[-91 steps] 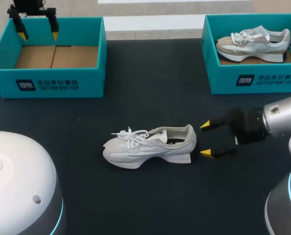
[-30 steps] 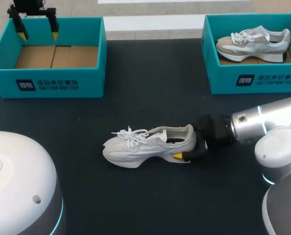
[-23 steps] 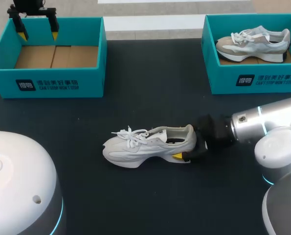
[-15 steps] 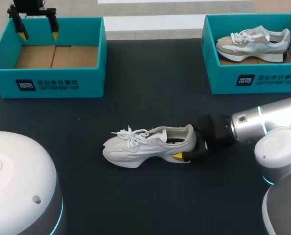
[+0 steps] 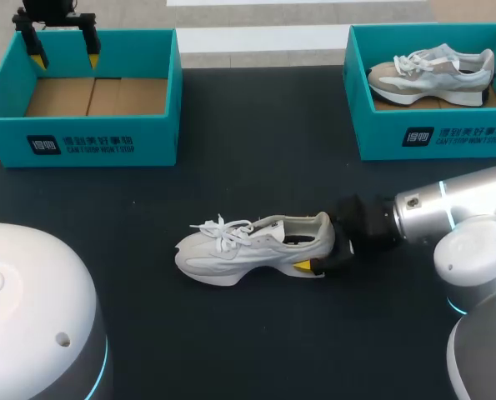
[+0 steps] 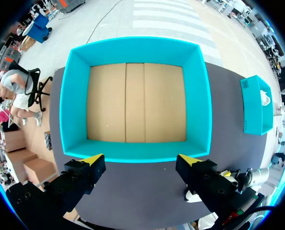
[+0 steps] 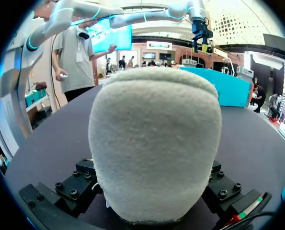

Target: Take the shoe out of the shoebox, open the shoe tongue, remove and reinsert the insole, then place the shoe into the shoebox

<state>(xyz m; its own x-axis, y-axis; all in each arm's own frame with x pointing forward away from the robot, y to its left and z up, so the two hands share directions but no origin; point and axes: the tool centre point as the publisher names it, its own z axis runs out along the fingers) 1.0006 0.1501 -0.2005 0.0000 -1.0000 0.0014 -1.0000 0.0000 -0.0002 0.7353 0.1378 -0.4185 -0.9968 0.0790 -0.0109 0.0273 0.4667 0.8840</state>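
Head view shows the shoe (image 5: 252,246) lying on its sole about the middle of the table (image 5: 256,167), toe toward the left edge and laces loose. The right gripper (image 5: 308,244) is at the heel, and in the right wrist view the padded heel collar fills the space just ahead of it. If it already presses the heel from both sides, I cannot tell.

I judge the shoe is light. Its upper is soft and will give under pressure, while the sole and heel cup are stiffer, so the heel is the good place to hold. The loose laces may catch.

The left gripper (image 5: 64,60) hangs wide open and holds nothing, over the left box (image 5: 81,142). This box stands at the far left corner, with only bare cardboard inside. The right box (image 5: 431,137), at the far right corner, contains a second shoe (image 5: 431,71).
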